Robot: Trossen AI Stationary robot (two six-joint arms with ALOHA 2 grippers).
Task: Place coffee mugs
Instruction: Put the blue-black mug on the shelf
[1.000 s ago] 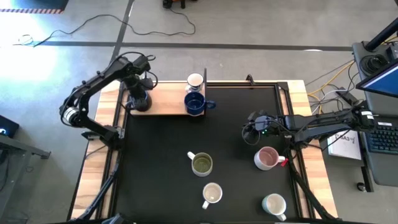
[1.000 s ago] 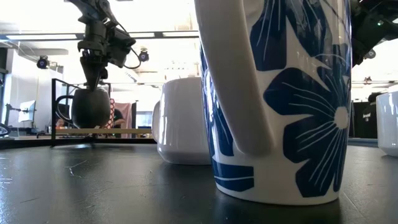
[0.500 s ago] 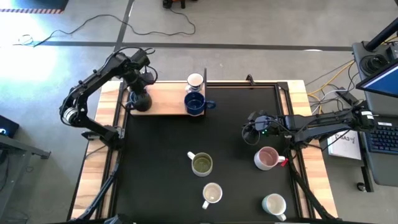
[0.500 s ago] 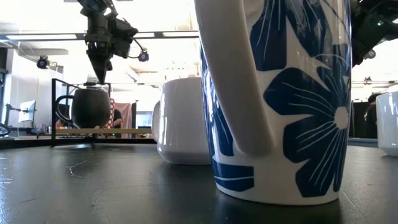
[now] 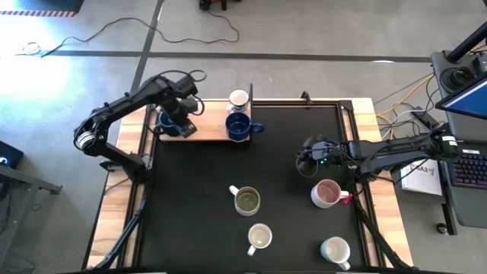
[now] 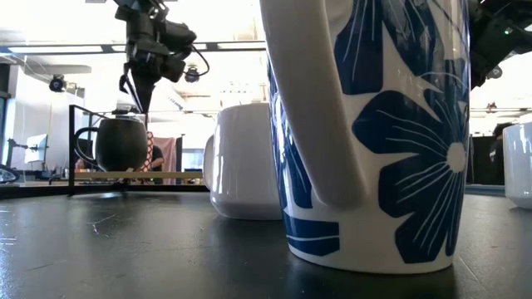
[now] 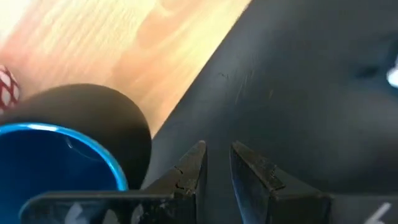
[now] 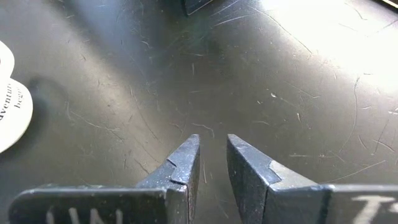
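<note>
A dark mug with a blue inside (image 5: 164,122) (image 7: 56,155) stands upright on the wooden board (image 5: 207,128) at the table's far left. My left gripper (image 5: 183,114) (image 7: 216,152) points down just right of it, above the board's near edge, open by a narrow gap with nothing between the fingers. A dark blue mug (image 5: 239,128) and a white one (image 5: 239,99) stand at the board's right end. Olive-green (image 5: 247,200), cream (image 5: 259,237), pink (image 5: 327,192) and white (image 5: 335,249) mugs stand on the black mat. My right gripper (image 5: 306,164) (image 8: 213,144) hovers over the mat, slightly open and empty.
A thin upright frame (image 5: 251,87) stands at the board's right end. The black mat (image 5: 251,164) has bare room in its middle and left half. In the low view a blue-flowered white mug (image 6: 374,124) fills the foreground. Cables and a laptop lie off the table's right edge.
My left gripper has come up off the dark mug's top and moved toward the table's right edge along the board, rolling about its own axis. The dark mug stays upright on the board where it was.
</note>
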